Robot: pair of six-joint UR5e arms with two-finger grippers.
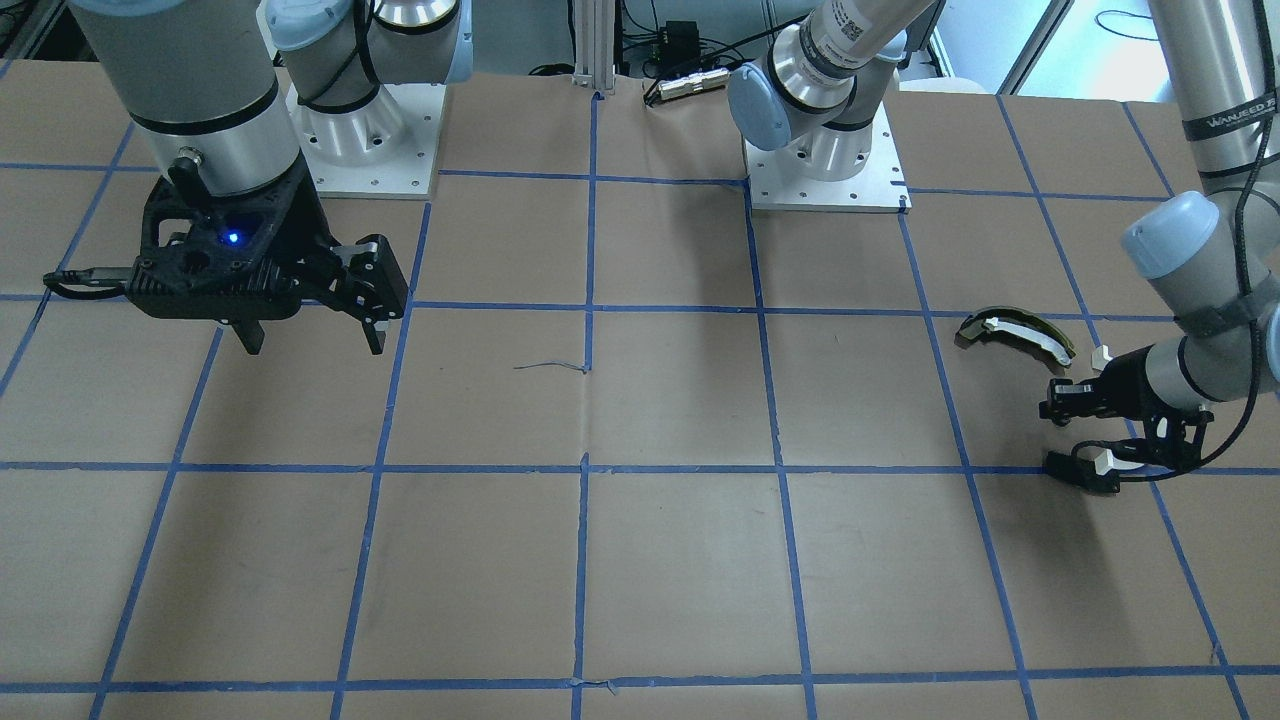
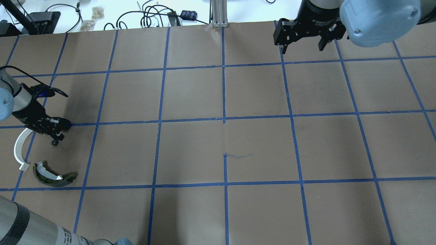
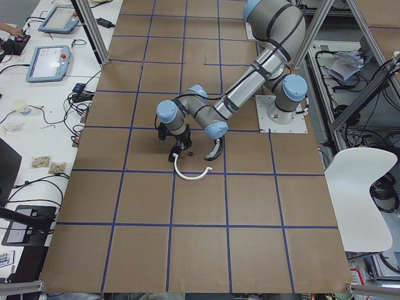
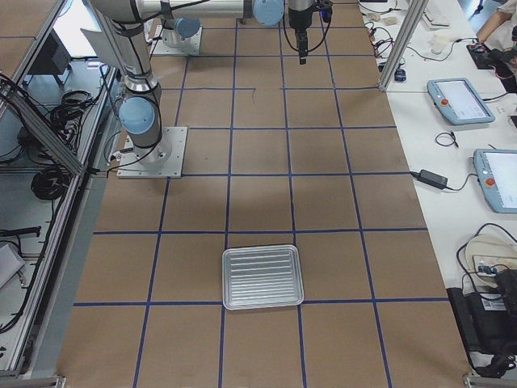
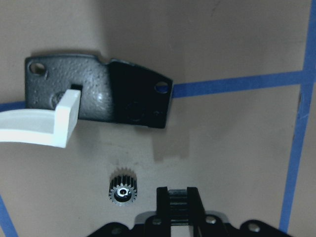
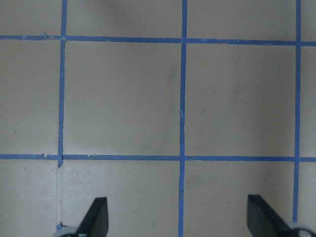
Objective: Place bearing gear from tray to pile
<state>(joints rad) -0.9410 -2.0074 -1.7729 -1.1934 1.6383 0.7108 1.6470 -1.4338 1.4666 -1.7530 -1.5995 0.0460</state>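
Note:
The bearing gear (image 5: pixel 122 190), small, black and toothed, lies flat on the paper just left of my left gripper (image 5: pixel 177 202), whose fingers are shut on something. It sits in the pile, close below a flat black bracket (image 5: pixel 98 94) with the end of a white half-ring arc (image 5: pixel 44 126) resting on it. From overhead the gear (image 2: pixel 54 143) lies by the left gripper (image 2: pixel 56 131), with the arc (image 2: pixel 18 146) and an olive-and-white curved piece (image 2: pixel 51 177) nearby. The tray (image 4: pixel 262 277) is empty. My right gripper (image 6: pixel 180 222) hangs open over bare paper, far away (image 2: pixel 303 44).
Brown paper with a blue tape grid (image 2: pixel 224 119) covers the table. Both arm bases (image 1: pixel 825 170) stand at the robot's side. Cables and small boxes (image 2: pixel 153 17) lie beyond the far edge. The tray rests near the table's right end.

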